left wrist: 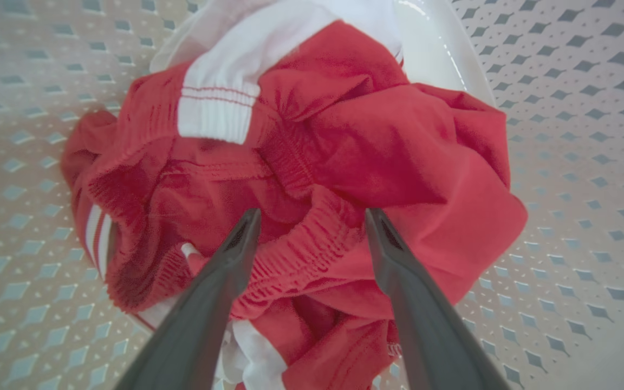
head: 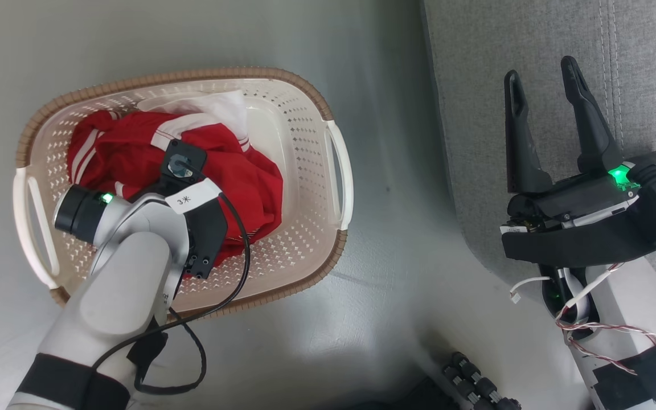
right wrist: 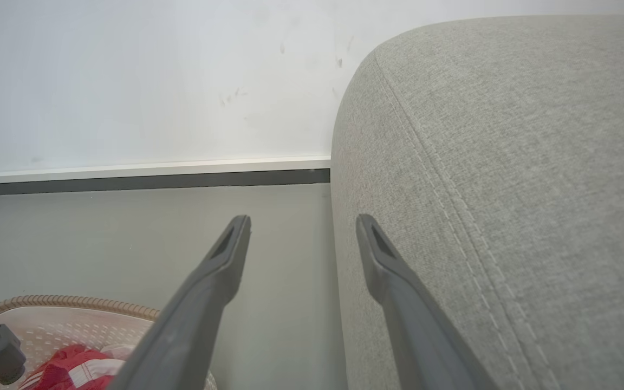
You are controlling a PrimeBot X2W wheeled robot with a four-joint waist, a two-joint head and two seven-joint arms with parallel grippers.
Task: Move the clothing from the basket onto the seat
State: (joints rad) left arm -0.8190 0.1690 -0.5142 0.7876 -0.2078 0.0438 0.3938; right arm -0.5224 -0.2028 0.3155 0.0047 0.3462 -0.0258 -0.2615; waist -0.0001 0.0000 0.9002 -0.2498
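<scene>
Clothing (head: 242, 171) piled mid basket (head: 191, 74); I read left gripper (left wrist: 312, 216) spread over it, right gripper (head: 540, 68) spread at seat (head: 476, 57) edge.

- The clothing (head: 251, 182): soft red sports garments with red ribbed cuffs and thin white stripes, crumpled into one loose heap. It lies inside the basket, across the middle of the bottom, with a white panel showing at the far side.
- The basket (head: 299, 131): cream perforated plastic with a brown woven-look rim and two white side handles. It stands upright on the grey floor (head: 390, 256), to the left of the seat and apart from it.
- The seat (head: 476, 57): a large light-grey fabric cushion with a rounded edge and a stitched seam.
</scene>
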